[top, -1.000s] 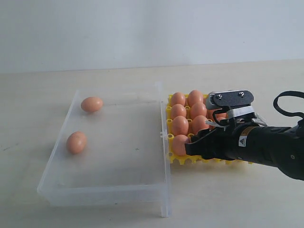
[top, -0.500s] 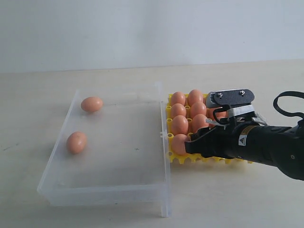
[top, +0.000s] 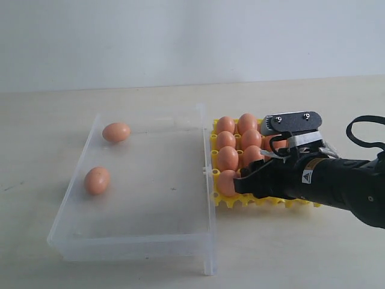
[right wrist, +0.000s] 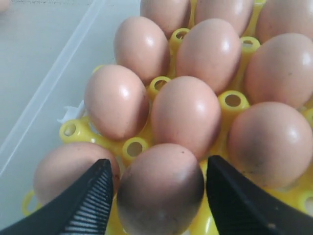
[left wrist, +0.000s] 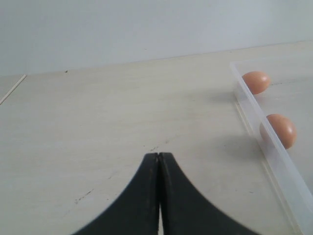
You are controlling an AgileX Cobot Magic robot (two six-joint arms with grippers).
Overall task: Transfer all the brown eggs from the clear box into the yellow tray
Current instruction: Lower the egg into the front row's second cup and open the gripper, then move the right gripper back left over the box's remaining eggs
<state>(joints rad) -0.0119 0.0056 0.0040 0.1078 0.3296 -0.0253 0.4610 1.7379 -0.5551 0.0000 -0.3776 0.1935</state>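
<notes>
Everything is carried by the pale beige tabletop (top: 36,120). The large clear rectangular plastic box (top: 150,180) is set left of centre, with the bright yellow lattice egg tray (top: 225,202) just beside its right wall. The black right end effector (right wrist: 159,166) is lowered over the tray's near row, fingers spread, one seated egg (right wrist: 161,196) straddled with slim gaps on both sides. The black left end effector (left wrist: 159,155) is held over bare tabletop outside the box, fingers pressed together, nothing pinched. Of the orange-brown oval eggs, two (top: 116,132) (top: 97,180) lie in the box by its left wall, and the rest (top: 227,158) are seated in tray cups.
</notes>
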